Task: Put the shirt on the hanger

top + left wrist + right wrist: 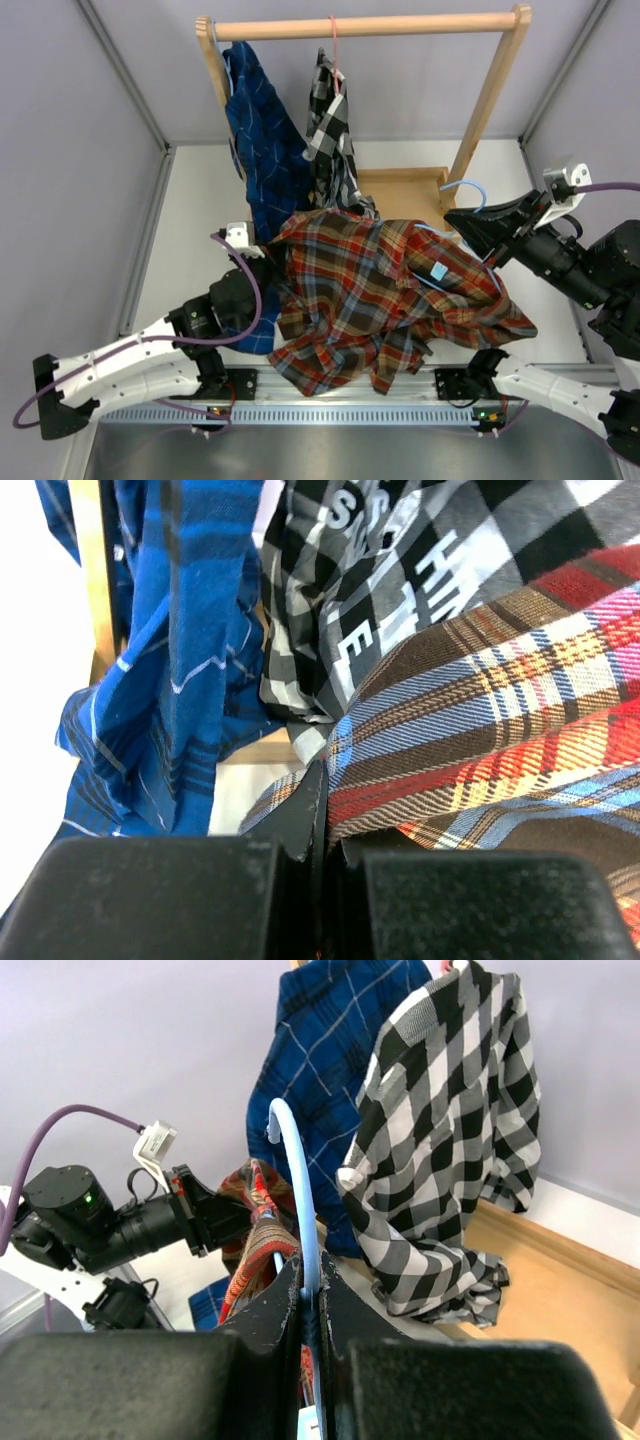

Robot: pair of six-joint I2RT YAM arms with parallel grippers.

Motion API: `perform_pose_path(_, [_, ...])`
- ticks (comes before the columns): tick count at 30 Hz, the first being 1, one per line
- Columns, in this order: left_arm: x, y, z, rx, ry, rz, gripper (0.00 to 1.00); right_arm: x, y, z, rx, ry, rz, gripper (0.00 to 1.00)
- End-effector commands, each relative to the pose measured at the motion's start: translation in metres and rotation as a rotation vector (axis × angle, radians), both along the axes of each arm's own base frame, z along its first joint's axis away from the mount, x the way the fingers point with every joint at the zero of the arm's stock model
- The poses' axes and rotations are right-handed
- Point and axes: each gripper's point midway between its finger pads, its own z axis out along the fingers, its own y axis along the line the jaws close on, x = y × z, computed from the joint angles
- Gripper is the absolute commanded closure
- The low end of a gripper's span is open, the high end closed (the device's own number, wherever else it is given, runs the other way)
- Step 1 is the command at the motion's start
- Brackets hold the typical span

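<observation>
Plaid shirt (pixel 380 300) heaped on surface (pixel 190 230). At shirt's left edge, left jaws closed on its fabric; at shirt's right, right jaws clamp hanger (pixel 303 1195).

Wooden rack (pixel 365 25) on table (pixel 190 240). Blue shirt (pixel 262 150) hangs at left end; checked shirt (pixel 330 125) on pink hanger (pixel 334 45).

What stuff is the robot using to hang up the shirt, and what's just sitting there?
For the job: red plaid shirt, light blue hanger, left fingers, right fingers.
Just there: dark blue shirt, checked shirt, pink hanger, wooden rack.
</observation>
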Motion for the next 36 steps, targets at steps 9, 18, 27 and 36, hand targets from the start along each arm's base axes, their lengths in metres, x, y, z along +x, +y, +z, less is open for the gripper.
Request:
perform_pose_path(9, [0.007, 0.019, -0.034, -0.015, 0.142, 0.202, 1.0, -0.002, -0.042, 0.02, 0.119, -0.068, -0.148, 1.0])
perform_pose_path(18, [-0.026, -0.052, 0.071, -0.031, -0.04, -0.343, 0.02, -0.01, -0.025, 0.036, 0.049, -0.071, -0.046, 1.0])
perform_pose_path(27, [-0.114, -0.132, 0.155, 0.27, -0.237, -1.127, 0.02, -0.034, 0.003, 0.005, -0.069, -0.033, 0.166, 1.0])
perform_pose_path(36, [-0.161, -0.174, 0.149, 0.383, -0.268, -1.626, 0.1, -0.076, 0.02, -0.008, -0.175, -0.075, 0.442, 1.0])
